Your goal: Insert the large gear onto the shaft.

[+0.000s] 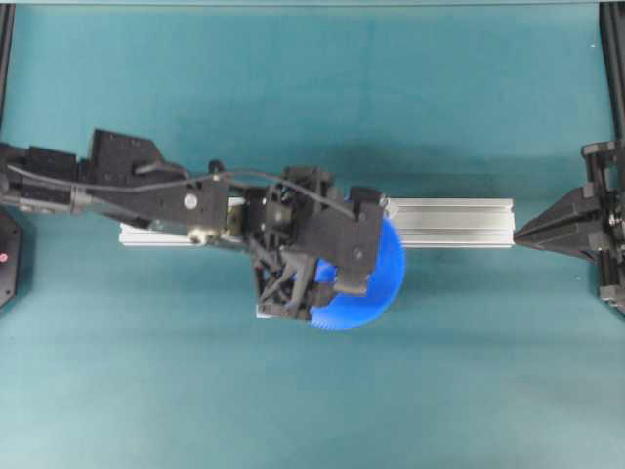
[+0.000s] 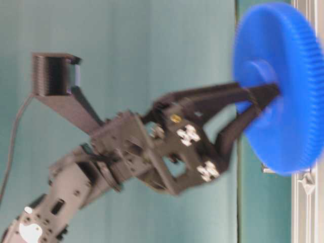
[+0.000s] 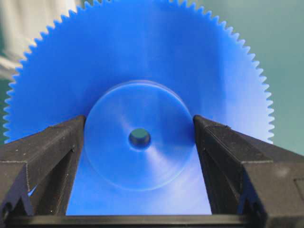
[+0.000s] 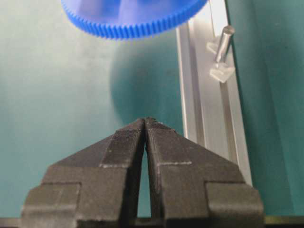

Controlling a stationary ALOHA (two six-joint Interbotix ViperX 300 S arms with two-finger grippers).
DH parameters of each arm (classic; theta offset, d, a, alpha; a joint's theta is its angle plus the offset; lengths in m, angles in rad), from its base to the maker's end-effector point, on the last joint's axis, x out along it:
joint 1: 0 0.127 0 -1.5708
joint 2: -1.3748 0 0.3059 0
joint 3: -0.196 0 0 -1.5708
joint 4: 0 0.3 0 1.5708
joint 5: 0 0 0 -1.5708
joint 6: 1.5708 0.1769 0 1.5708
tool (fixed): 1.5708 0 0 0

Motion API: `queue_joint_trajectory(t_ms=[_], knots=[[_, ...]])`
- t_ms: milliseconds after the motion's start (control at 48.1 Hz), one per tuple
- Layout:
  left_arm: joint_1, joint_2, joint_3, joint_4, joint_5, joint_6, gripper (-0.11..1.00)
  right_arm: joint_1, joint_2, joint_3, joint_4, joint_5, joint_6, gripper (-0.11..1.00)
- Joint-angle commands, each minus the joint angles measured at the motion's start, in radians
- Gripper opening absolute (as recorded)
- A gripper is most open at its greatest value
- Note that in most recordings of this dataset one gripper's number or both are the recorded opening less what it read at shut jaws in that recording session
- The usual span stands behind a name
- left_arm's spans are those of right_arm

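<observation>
Left gripper (image 3: 138,137) holds the large gear (image 3: 137,61) by its raised hub, fingers (image 3: 47,147) spread wide and pressed on either side of it, centre hole showing between them. Gear hangs clear of the table, beside the aluminium rail (image 1: 459,223). A silvery pin (image 4: 223,42), possibly the shaft, stands on that rail just left of the gear. Recommended: level the disc, centre hole over pin tip, descend slowly. Right gripper (image 4: 144,122) is closed, empty, well apart

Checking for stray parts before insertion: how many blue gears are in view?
1. The large gear is gripped by its hub in the left gripper, above the aluminium rail. Others could be hidden beneath the arm.
</observation>
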Motion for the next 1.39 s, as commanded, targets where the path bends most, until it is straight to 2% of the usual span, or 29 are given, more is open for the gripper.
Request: queue_joint_trajectory(t_ms=[0, 395, 810, 1371], knots=[[0.023, -0.006, -0.066, 0.003, -0.014, 0.02, 0.78, 0.003, 0.0, -0.009, 0.003, -0.011, 0.008, 0.13], [0.095, 0.101, -0.166, 0.003, -0.034, 0.12, 0.78, 0.002, -0.028, -0.009, 0.003, -0.012, 0.008, 0.13], [0.153, 0.15, -0.195, 0.003, -0.037, 0.127, 0.78, 0.002, -0.055, 0.002, 0.002, -0.008, 0.008, 0.13], [0.179, 0.16, -0.201, 0.003, -0.031, 0.15, 0.78, 0.002, -0.057, 0.002, 0.002, -0.011, 0.008, 0.13]])
